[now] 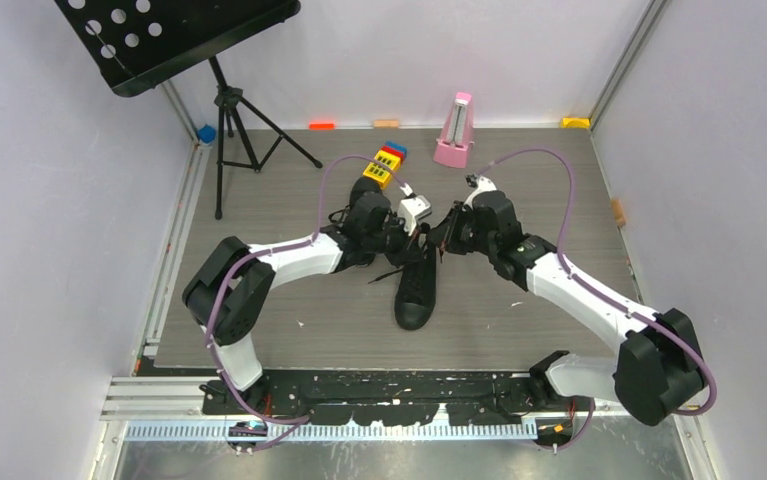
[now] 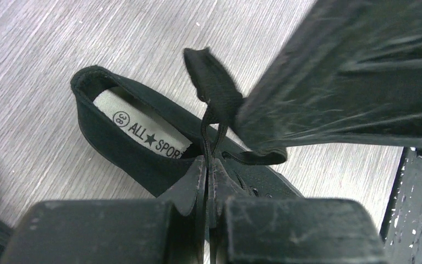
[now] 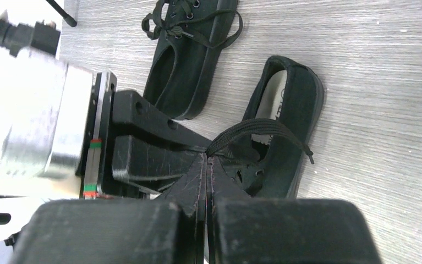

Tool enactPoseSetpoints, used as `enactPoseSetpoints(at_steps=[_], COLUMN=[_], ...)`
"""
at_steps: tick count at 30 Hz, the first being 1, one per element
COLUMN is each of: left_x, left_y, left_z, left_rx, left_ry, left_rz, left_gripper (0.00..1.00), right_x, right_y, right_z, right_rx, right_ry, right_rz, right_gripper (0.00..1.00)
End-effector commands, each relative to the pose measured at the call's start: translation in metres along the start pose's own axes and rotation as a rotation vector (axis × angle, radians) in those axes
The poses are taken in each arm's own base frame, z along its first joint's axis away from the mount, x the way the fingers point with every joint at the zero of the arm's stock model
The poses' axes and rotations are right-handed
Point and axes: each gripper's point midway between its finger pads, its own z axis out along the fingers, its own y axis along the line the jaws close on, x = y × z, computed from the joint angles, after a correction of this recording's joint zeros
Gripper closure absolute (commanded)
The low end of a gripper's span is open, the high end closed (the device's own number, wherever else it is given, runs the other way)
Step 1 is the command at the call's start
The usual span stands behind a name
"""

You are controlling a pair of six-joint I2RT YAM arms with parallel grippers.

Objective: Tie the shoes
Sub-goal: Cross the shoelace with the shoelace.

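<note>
One black shoe [image 1: 417, 295] lies mid-table with its toe toward the arm bases, and its grey insole [image 2: 142, 132] shows in the left wrist view. My left gripper [image 2: 209, 162] is shut on a strand of that shoe's black lace [image 2: 215, 91], just above the tongue. My right gripper [image 3: 207, 158] is shut on a lace loop [image 3: 263, 126] of the same shoe [image 3: 288, 126]. Both grippers meet over the shoe's opening, left [image 1: 414, 232] and right [image 1: 449, 232]. The second shoe [image 3: 192, 60] lies beside it with its laces knotted, largely hidden under the left arm in the top view.
A black music stand [image 1: 224, 120] stands at the back left. A pink metronome [image 1: 456, 130] and a stack of coloured blocks [image 1: 384, 165] sit behind the shoes. Small coloured pieces line the back wall. The table's front edge [image 2: 412, 192] is near the shoe's toe.
</note>
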Motion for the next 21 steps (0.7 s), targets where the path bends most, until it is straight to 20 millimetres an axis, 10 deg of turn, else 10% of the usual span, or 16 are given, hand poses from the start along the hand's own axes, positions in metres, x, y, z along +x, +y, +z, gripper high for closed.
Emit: enactPoseSetpoints(at_steps=[1,21], left_x=[-0.015,-0.02], left_y=[-0.008,-0.015], left_z=[0.0,-0.002], left_rx=[0.018,0.045], left_ry=[-0.036,-0.115], left_rz=[0.083,0.158], left_gripper=[1.0,1.0], right_x=[-0.025,-0.021], right_y=[0.023,-0.026], right_z=[0.012,0.043], right_rx=[-0.067,0.021], right_ry=[-0.053,0.091], right_rz=[-0.024,0.158], right_gripper=[1.0,0.94])
